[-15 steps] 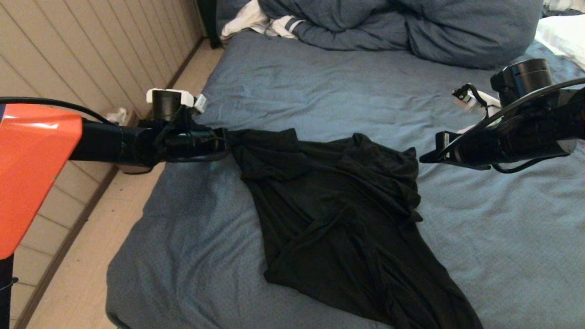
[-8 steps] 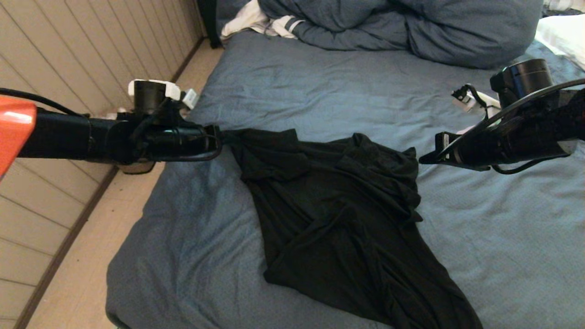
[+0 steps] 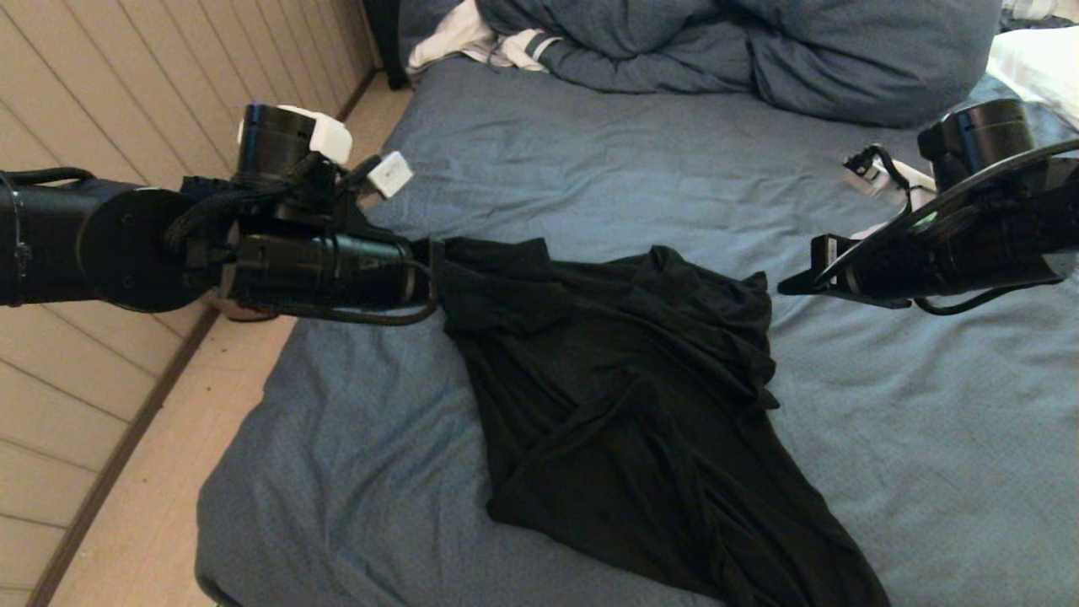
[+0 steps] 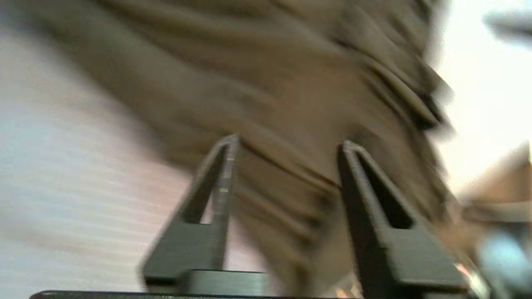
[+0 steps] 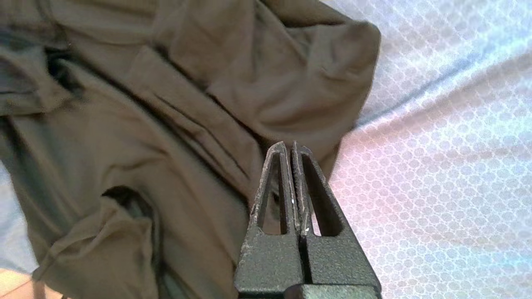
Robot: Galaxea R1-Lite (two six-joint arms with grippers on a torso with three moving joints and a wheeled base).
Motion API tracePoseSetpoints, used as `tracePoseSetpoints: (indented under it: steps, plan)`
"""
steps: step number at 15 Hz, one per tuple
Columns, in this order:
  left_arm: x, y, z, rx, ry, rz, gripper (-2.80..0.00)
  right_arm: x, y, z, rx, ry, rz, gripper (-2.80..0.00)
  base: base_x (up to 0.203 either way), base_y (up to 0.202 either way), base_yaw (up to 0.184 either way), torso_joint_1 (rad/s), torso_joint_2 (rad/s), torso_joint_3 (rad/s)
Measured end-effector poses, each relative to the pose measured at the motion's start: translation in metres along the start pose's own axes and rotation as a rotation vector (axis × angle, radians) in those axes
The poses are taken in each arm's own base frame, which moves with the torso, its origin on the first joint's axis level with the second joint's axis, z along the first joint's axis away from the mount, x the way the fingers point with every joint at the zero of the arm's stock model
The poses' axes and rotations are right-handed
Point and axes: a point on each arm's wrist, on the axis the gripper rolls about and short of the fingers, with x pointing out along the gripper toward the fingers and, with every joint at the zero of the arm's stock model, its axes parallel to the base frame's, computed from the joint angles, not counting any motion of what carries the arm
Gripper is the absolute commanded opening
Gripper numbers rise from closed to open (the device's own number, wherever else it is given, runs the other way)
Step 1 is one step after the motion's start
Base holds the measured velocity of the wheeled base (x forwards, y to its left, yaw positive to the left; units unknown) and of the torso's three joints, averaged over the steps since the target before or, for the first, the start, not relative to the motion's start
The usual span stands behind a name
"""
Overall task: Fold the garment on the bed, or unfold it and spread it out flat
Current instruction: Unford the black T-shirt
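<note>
At the far left we note a pale panelled wall [image 3: 126,76] and a strip of light floor [image 3: 152,497] running beside the bed [image 3: 354,405], which carries a wrinkled slate-blue sheet. The left gripper [image 4: 286,145] reaches in from that side and sits at the upper left corner of the T-shirt [image 3: 624,396]; in the left wrist view its two fingers [image 4: 220,174] stand well apart with dark cloth bunched between and beyond them, and we cannot tell whether they press on any of it. The shirt itself lies crumpled on the middle of the bed, plain black side showing, wide and rumpled at the far end and narrowing toward the near edge of the mattress. At its upper right corner the right gripper [image 5: 289,145] is held just above the sheet, beside the shirt's edge; its fingers are pressed fully together and have hold of nothing. Along the far side of the bed we record a white cloth with dark stripes [image 3: 489,38], a bulky blue-grey duvet [image 3: 759,51] and, in the right corner, a white pillow [image 3: 1041,63].
</note>
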Motion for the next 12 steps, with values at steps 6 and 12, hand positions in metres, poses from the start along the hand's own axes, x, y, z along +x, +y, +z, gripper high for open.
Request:
tracePoseSetpoints:
  steps: [6,12]
  plan:
    - [0.039,-0.082,-0.021,0.093,0.103,-0.075,-2.8,-0.003,0.001,0.013,-0.016,-0.045,0.027,-2.8,0.0,0.0,0.0,0.0,0.0,0.0]
    - [0.086,-0.127,-0.052,0.155,0.179,-0.037,0.0,0.01,-0.003,0.024,-0.016,-0.057,0.045,-2.8,0.0,0.0,0.0,0.0,0.0,0.0]
